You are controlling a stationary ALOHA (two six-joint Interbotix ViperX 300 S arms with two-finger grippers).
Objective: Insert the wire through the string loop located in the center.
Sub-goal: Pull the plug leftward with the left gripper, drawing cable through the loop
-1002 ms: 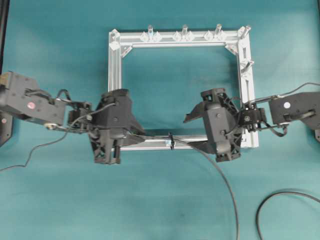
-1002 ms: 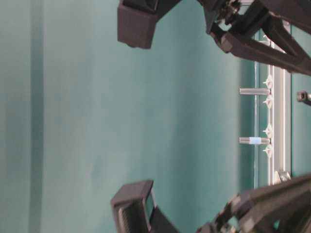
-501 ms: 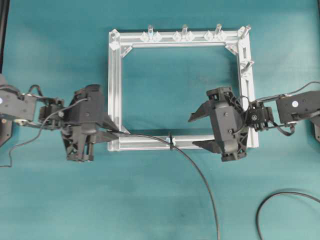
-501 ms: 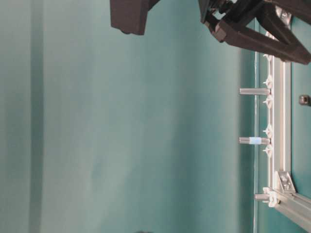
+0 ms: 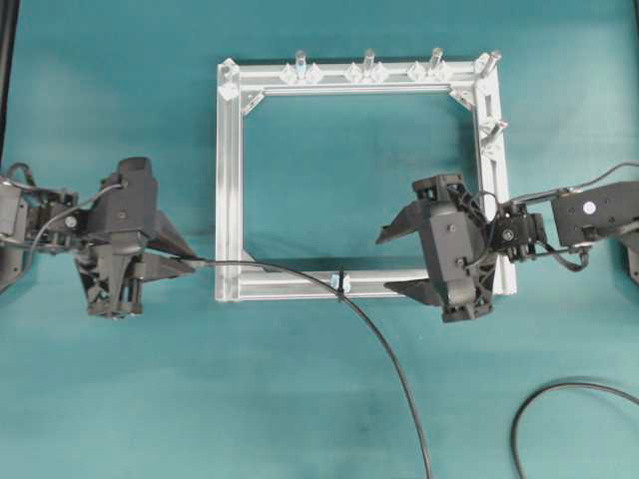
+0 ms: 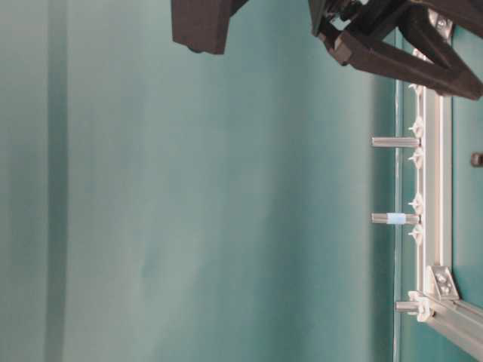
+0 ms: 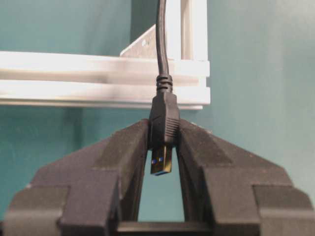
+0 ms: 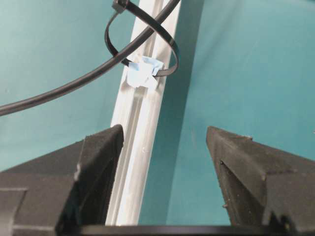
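Wire (image 5: 384,344) runs through string loop (image 8: 142,42) on near bar of silver frame (image 5: 229,180); left gripper (image 7: 162,162) clamps its plug (image 7: 164,125), left of frame. Right gripper (image 8: 165,142) gapes wide, empty, over the bar. Upright pegs (image 5: 368,60) line far bar. Second cable (image 5: 559,399) lies bottom right.

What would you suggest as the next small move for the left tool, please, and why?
Probably just set the plug down: the left tool grips the wire by its plug, and the wire already runs through the string loop on the frame. The right tool stands open, holding nothing.
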